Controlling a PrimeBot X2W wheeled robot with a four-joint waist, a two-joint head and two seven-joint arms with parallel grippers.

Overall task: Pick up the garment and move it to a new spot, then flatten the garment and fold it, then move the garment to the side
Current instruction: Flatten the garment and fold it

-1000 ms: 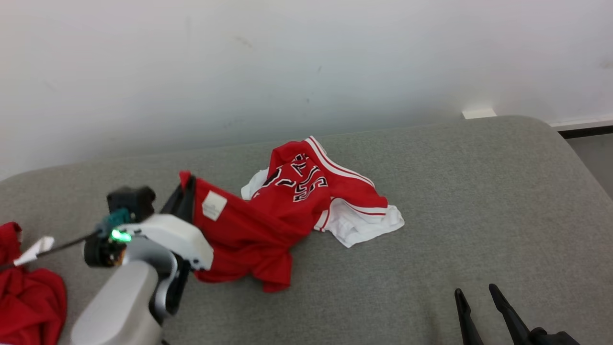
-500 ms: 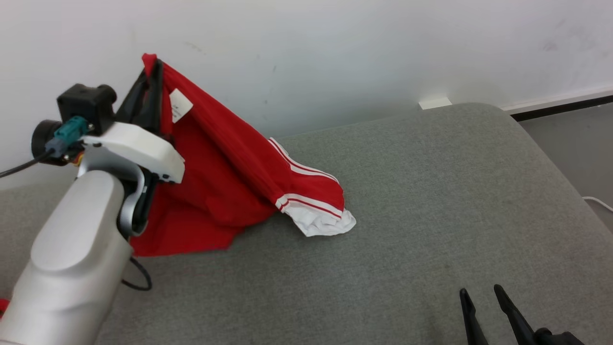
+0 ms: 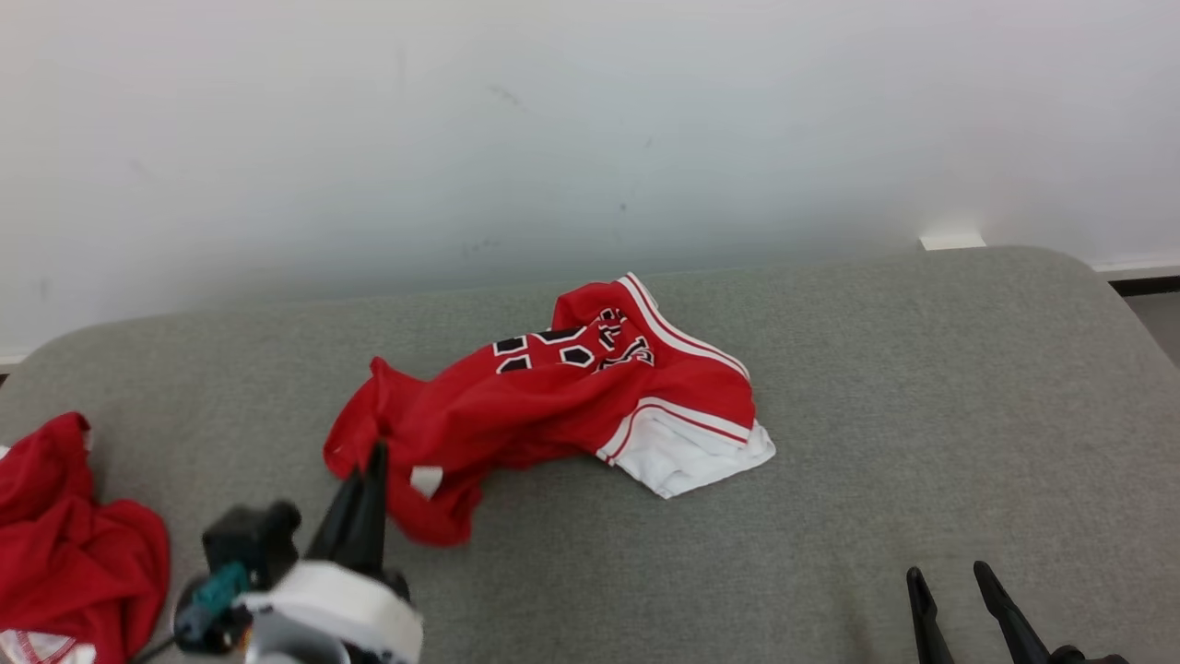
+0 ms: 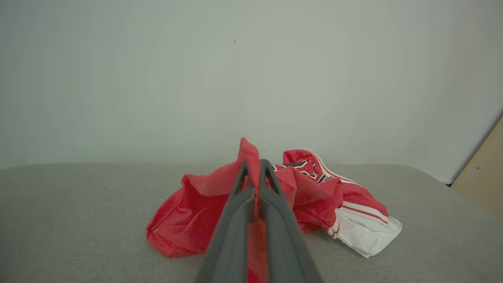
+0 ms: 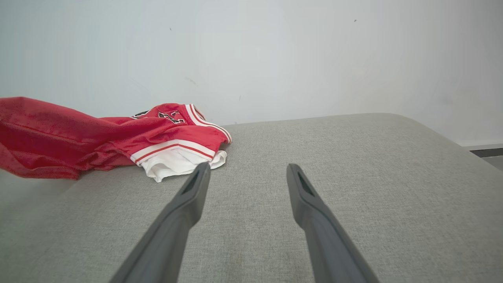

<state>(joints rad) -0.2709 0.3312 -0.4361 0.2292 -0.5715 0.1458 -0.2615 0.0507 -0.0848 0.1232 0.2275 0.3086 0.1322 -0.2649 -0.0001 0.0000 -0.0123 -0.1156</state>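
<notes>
A red jersey garment (image 3: 590, 397) with white trim and black lettering lies crumpled in the middle of the grey cushion (image 3: 922, 415). My left gripper (image 3: 376, 454) is held up at the garment's front-left edge, near a white label. In the left wrist view the left gripper (image 4: 254, 165) is shut with red cloth pinched between the fingers, and the rest of the garment (image 4: 314, 192) lies beyond them. My right gripper (image 3: 949, 586) stands open at the lower right, apart from the cloth. The right wrist view shows the right gripper (image 5: 247, 169) with nothing in it and the garment (image 5: 118, 133) off to its left.
A second red garment (image 3: 74, 553) lies bunched at the cushion's far left edge. A white wall (image 3: 590, 138) runs right behind the cushion. The cushion's rounded right corner drops to the floor (image 3: 1157, 314). A tan board (image 4: 483, 173) leans at the right.
Half a second ago my left gripper held the garment high against the wall. Now it is near the front left, still gripping, and the garment lies crumpled. The head camera also shifted.
</notes>
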